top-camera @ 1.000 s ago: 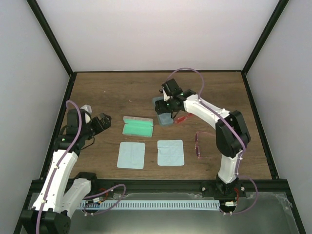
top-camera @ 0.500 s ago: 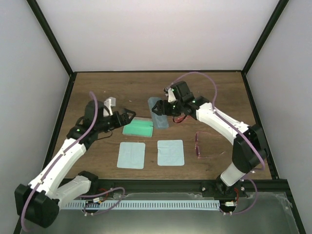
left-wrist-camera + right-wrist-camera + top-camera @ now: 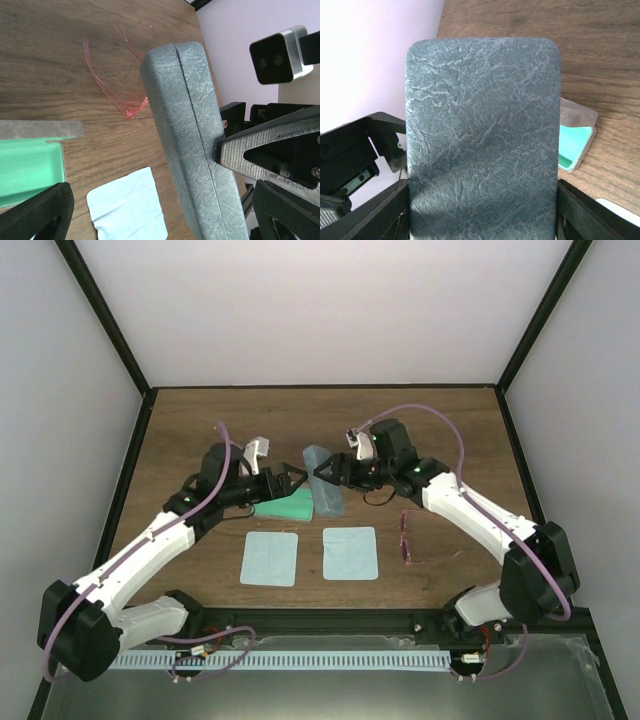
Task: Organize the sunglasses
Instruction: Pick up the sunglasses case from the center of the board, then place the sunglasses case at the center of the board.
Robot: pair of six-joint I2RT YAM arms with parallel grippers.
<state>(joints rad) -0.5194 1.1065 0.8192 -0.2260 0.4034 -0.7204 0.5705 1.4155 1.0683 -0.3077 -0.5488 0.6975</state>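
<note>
While the right claw (image 3: 330, 473) pinches the shut blue-grey case (image 3: 318, 458) across its width, just right of the middle of the top view, the left claw (image 3: 294, 480) sits right beside it with its fingers spread wide and nothing in them. The case looks lifted off the table (image 3: 200, 430) and tipped. In the left wrist view its near end pokes in between the two spread fingers, though I cannot tell if it touches them. So I think the step in hand is getting this case open, or passing it over (it is shut, and the line between its two halves shows plainly). The pink sunglasses (image 3: 410, 540) lie on the wood at the lower right of the top view, well apart from both claws and not in any case. The left wrist view shows a thin pinkish-red pair (image 3: 112, 80) lying on the wood past the case, in the upper left of that picture, and I cannot tell which pair it is. From above I cannot find the red-orange pair. An open green case (image 3: 290, 506) lies just below the left claw, and two pale cloths (image 3: 270, 558) lie side by side lower down. Next, I think the left claw has to close on one half of the blue-grey case near that line while the right claw holds steady. Then it should pull gently, so the lid swings up and the case does not slip out.
</note>
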